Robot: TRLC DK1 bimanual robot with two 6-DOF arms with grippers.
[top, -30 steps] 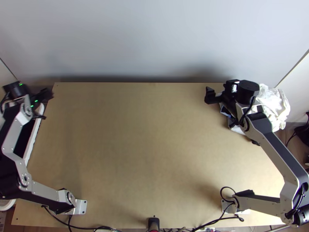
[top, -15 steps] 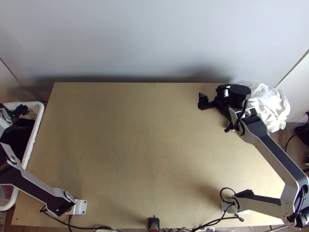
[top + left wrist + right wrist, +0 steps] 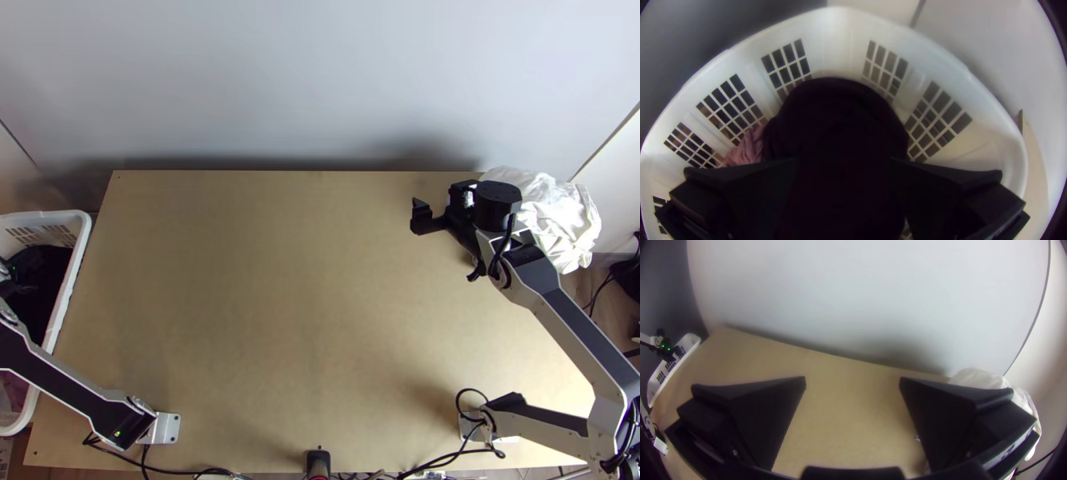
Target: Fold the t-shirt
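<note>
Dark purple cloth, probably the t-shirt point(image 3: 835, 120) though its cut can't be made out, lies bunched in the white plastic laundry basket point(image 3: 840, 49) beside the left edge of the desk point(image 3: 280, 320). The left gripper point(image 3: 843, 161) is over it, fingers wide apart; the right gripper point(image 3: 852, 380) is also spread with nothing between its fingers, above the desk near the far edge, towards the far right corner. A shallow pinch could slip off the heap, since no hem or collar stands out; a deep one could catch the pink cloth point(image 3: 746, 149) tucked against the t-shirt and bring both up. Lifting might snag fabric on the basket's rim, and the right gripper could brush the crumpled white cloth point(image 3: 564, 220) at the far right corner if it swings outward. Count: two grippers, one basket, one dark heap, one pink piece, one white pile, its layers uncountable.
</note>
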